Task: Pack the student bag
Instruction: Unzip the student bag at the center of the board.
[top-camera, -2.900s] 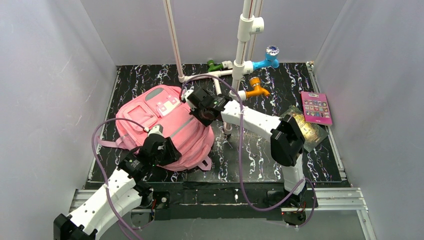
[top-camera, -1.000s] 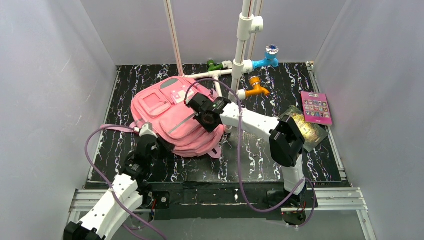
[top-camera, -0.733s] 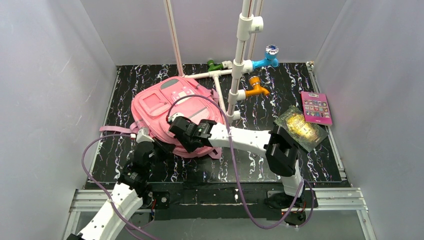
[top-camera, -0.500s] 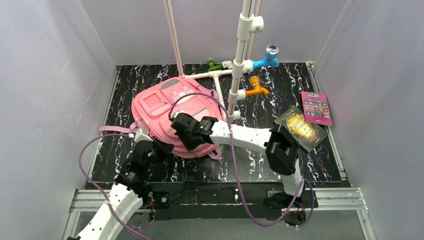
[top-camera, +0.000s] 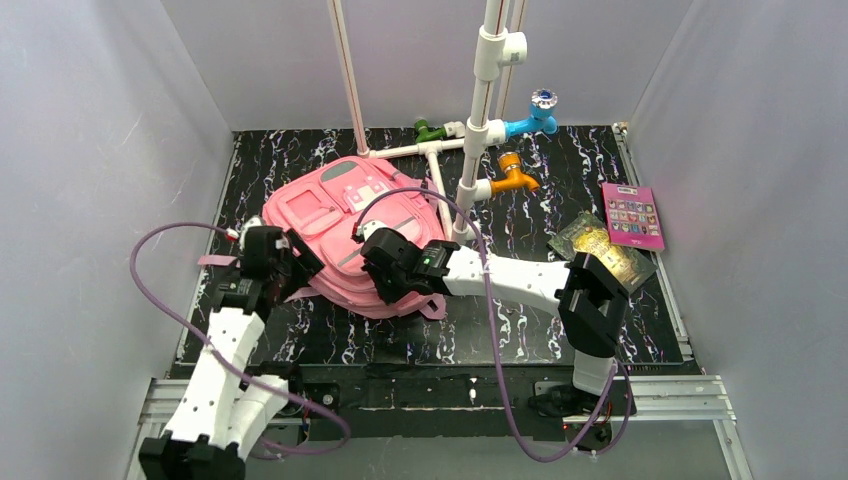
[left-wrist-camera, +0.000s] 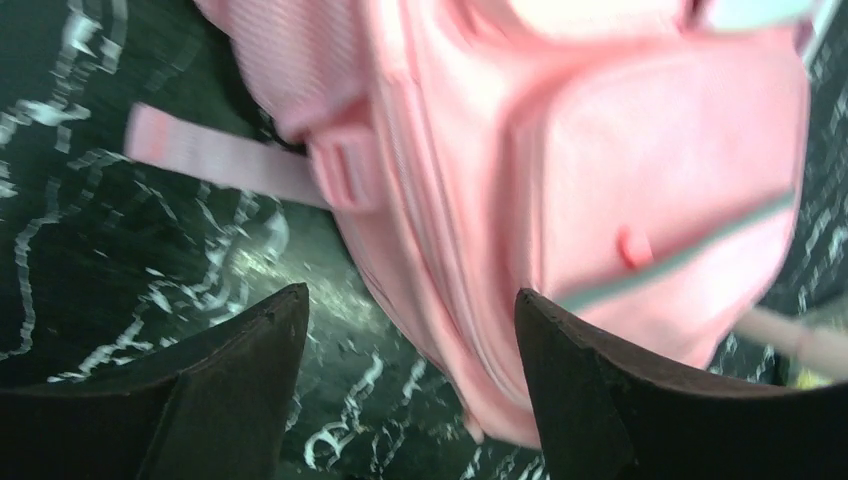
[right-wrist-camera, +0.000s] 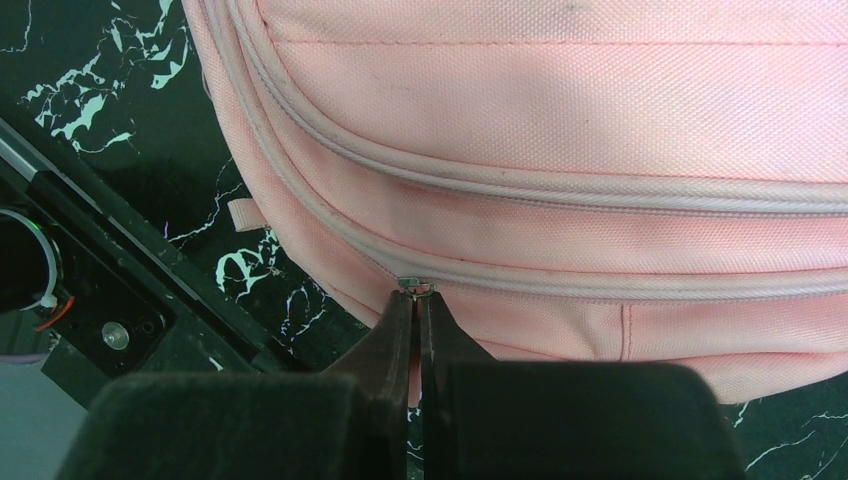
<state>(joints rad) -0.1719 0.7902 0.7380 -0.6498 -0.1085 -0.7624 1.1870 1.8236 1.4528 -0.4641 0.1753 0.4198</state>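
Note:
The pink student bag (top-camera: 335, 215) lies flat on the black marbled table, left of centre. My right gripper (top-camera: 383, 277) is at its near edge. In the right wrist view the right gripper (right-wrist-camera: 416, 300) is shut on the small metal zipper pull (right-wrist-camera: 416, 287) of a closed zip on the bag (right-wrist-camera: 560, 120). My left gripper (top-camera: 296, 266) hangs at the bag's left side. In the left wrist view the left gripper (left-wrist-camera: 410, 305) is open and empty above the bag's edge (left-wrist-camera: 620, 170) and a pink strap (left-wrist-camera: 210, 160).
A white pipe stand (top-camera: 478, 110) with blue (top-camera: 535, 115), orange (top-camera: 512, 180) and green (top-camera: 430, 130) taps rises behind the bag. A pink book (top-camera: 632, 215) and a clear plastic packet with something gold-yellow in it lie at the right. White walls enclose the table.
My right gripper has moved from the bag's top down to its near edge and shut on the zipper pull. My left arm has swung to the bag's left side. The bag shifted back.

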